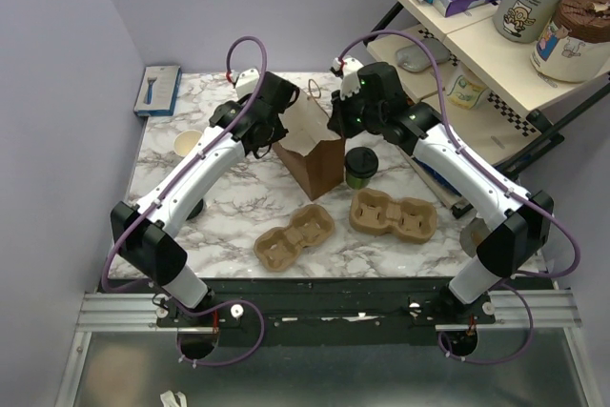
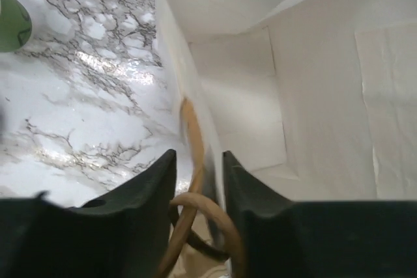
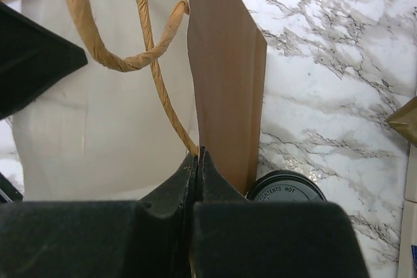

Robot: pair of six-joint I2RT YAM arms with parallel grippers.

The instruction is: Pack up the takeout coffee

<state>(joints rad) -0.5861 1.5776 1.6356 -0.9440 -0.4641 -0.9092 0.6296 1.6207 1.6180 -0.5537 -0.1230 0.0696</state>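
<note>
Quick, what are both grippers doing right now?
Left gripper: open, jaws straddling a wall of the tall brown paper bag.
Right gripper: closed, pinching the bag's opposite wall.

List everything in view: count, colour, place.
brown paper bag: one, brown, standing open mid-table
takeout coffee: one, dark green with black lid, just right of the bag
lidless cup: one, green, cream inside, table's left side
cup trays: two, brown pulp, near side
blue box: one, far left corner
table: one, white marble
shelf cart: one, cream, right of the table
left gripper: black, jaws astride the bag's left wall
right gripper: black, shut on the bag's right wall
</note>
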